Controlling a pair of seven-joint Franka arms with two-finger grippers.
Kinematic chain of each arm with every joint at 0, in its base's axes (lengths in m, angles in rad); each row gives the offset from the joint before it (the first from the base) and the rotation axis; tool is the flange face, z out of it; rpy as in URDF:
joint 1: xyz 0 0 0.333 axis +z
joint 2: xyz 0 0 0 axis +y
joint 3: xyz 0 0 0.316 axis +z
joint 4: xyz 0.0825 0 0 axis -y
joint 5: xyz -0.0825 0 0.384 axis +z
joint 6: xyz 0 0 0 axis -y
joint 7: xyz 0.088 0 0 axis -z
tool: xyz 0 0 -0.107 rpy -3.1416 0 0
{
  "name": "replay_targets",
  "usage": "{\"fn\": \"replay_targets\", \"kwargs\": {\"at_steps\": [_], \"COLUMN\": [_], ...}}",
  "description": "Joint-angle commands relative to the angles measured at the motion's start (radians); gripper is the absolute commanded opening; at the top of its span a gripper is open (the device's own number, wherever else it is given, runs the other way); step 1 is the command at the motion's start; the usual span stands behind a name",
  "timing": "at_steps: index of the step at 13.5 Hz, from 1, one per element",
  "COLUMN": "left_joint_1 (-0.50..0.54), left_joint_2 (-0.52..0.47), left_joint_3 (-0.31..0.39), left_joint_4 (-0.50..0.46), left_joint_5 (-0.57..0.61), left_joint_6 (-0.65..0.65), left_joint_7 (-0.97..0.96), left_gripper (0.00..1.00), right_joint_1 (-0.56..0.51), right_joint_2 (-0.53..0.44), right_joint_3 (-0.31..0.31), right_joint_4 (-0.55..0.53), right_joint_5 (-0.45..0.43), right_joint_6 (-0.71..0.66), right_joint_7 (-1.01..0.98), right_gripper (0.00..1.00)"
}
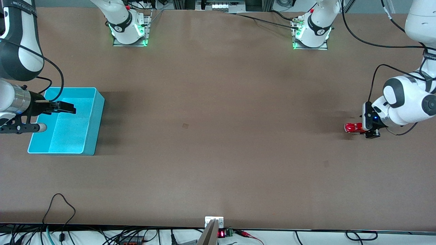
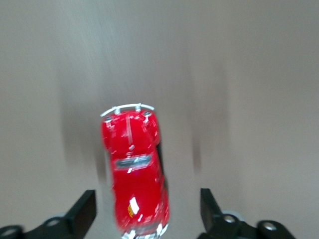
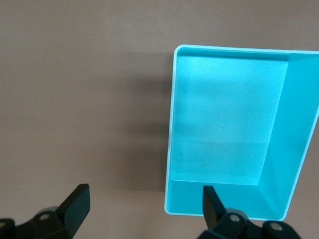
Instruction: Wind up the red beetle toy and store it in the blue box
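The red beetle toy [image 1: 352, 128] [image 2: 135, 169] is moving on the brown table at the left arm's end. My left gripper [image 1: 370, 132] [image 2: 147, 209] is low over the toy's rear. It is open, with one finger [image 2: 82, 211] on each side of the car and a gap showing between each finger and the body. The blue box [image 1: 98, 112] [image 3: 172, 124] stands at the right arm's end and holds nothing. Above one corner of it hangs my right gripper [image 1: 66, 107] [image 3: 144, 204], open and holding nothing, one finger [image 3: 212, 201] over the box's inside.
Both arm bases [image 1: 129, 29] [image 1: 311, 32] stand on plates at the table's edge farthest from the front camera. Cables [image 1: 61, 204] and a small white bracket [image 1: 214, 222] lie along the nearest edge. A wide bare stretch of tabletop [image 1: 218, 129] separates the box from the toy.
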Motion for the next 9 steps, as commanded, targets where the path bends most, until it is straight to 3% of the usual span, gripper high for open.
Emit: {"fn": "replay_targets", "kwargs": {"at_steps": [1,5,9], "left_joint_1": [-0.080,-0.160,-0.205], "left_joint_2": [-0.071,-0.168,-0.186], "left_joint_3": [-0.035,-0.039,-0.048], "left_joint_4": [0.131,0.144,0.150], "left_joint_5": [0.015,0.014,-0.024], "left_joint_6": [-0.244,-0.295,-0.287], "left_joint_7": [-0.012,-0.084,-0.360], "left_gripper": [1.00,1.00,1.00], "right_joint_1": [0.000,0.007,0.020], "right_joint_2": [-0.024,-0.024,-0.026], "right_joint_3": [0.004,0.005,0.005], "right_joint_4": [-0.021,-0.018,-0.018], "right_joint_5": [0.007,0.017,0.017], "right_joint_6": [0.004,0.010,0.005], "right_joint_7": [0.004,0.004,0.006], "right_gripper": [1.00,1.00,1.00]}}
